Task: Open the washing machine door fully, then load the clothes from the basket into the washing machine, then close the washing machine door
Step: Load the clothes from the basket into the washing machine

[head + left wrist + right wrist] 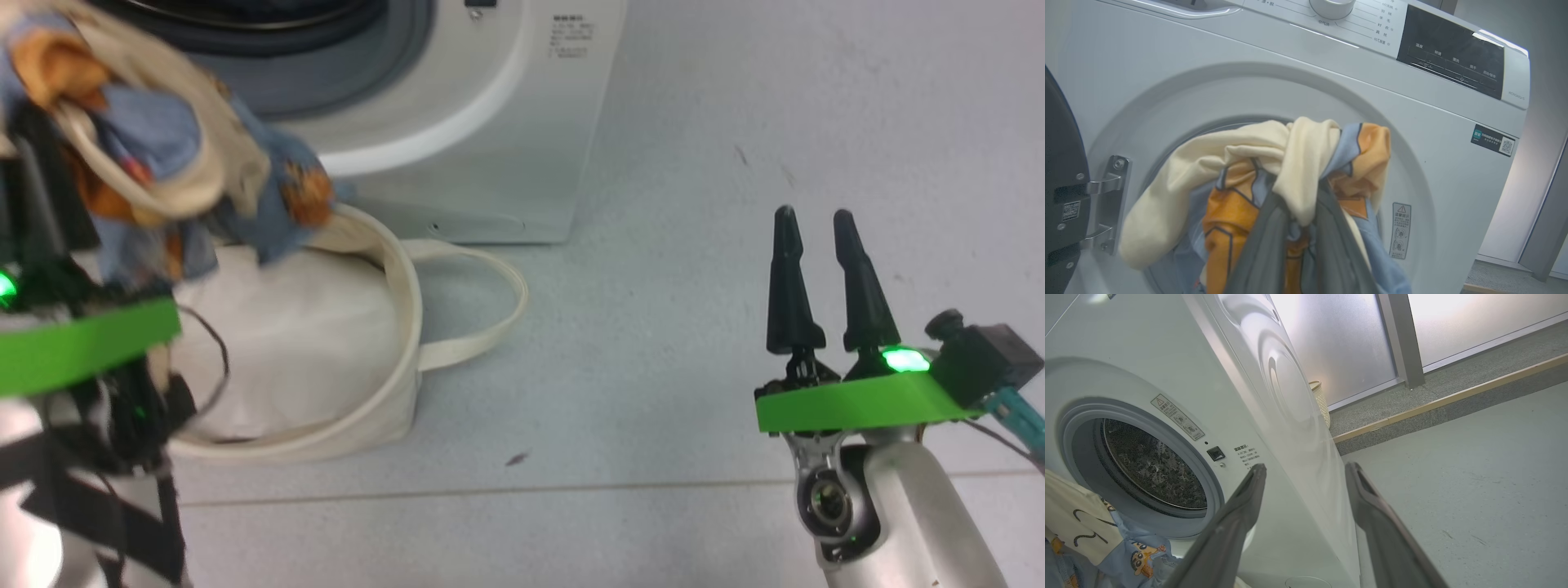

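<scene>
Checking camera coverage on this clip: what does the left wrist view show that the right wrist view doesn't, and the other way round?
Left wrist view: the control dial, black display, door hinge, and the left hand shut on the clothes. Right wrist view: the drum, the open right hand, a woven bin. Both: the washing machine, its warning sticker, the clothes.

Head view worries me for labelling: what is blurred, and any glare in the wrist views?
Head view: the clothes smear with motion blur; the right hand is sharp. Left wrist view: glare streaks atop the washing machine. Right wrist view: window light sheens its side.
</scene>
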You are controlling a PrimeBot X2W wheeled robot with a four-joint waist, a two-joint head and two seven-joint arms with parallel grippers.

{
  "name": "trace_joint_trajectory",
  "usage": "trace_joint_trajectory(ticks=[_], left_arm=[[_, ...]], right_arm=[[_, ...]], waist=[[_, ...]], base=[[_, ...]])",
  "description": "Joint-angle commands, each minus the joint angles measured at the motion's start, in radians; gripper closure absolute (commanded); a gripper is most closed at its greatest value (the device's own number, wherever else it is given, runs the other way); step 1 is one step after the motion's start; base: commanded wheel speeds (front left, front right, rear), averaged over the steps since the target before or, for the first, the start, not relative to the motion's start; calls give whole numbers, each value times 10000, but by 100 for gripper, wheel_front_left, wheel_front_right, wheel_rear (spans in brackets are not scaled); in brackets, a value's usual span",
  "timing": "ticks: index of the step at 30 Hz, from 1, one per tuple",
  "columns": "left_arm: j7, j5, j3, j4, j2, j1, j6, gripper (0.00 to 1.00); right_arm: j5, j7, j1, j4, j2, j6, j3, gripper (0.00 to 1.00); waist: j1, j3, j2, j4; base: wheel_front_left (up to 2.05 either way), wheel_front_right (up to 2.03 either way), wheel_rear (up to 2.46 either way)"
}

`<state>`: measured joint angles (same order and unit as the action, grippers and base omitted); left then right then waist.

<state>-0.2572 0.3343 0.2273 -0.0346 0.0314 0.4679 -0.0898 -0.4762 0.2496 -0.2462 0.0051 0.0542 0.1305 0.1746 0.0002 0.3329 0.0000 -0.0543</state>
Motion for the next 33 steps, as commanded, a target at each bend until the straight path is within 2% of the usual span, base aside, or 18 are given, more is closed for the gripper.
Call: trace_joint_trajectory(ticks=[1, 9, 18, 25, 31, 32, 33], left_arm=[[-45, -113, 478, -215, 189, 739, -121, 100], [-45, -877, 1584, 1131, 219, 3712, -395, 100], [-45, -1686, 1334, 2635, 1164, 5941, -406, 100], [-45, -2122, 1243, 3395, 1563, 7628, -407, 100], [-45, -3056, 773, 4275, 1867, 8565, -301, 100], [-45, -3218, 730, 4570, 1896, 8642, -150, 0], [-45, -3311, 668, 4883, 1895, 8716, -58, 0]], right_arm=[[69, 122, -290, -414, -40, 2, 206, 0], [48, 122, -772, -657, -40, 2, 316, 0], [-210, 122, -1313, -854, -40, 2, 712, 0], [-288, 122, -1520, -953, -40, 2, 812, 0], [-219, 122, -1610, -998, -40, 2, 802, 0], [-189, 122, -1626, -989, -40, 2, 826, 0], [-173, 122, -1633, -979, -40, 2, 835, 0]], waist=[[-2, 671, 0, -348], [-2, 2415, 0, -1046], [-2, 4062, 0, -2009], [-2, 4601, 0, -2241], [-2, 4846, 0, -2093], [-2, 4841, 0, -2058], [-2, 4829, 0, -2017]], base=[[0, 0, 0], [0, 0, 0], [0, 0, 0], [0, 0, 0], [0, 0, 0], [0, 0, 0], [0, 0, 0]])
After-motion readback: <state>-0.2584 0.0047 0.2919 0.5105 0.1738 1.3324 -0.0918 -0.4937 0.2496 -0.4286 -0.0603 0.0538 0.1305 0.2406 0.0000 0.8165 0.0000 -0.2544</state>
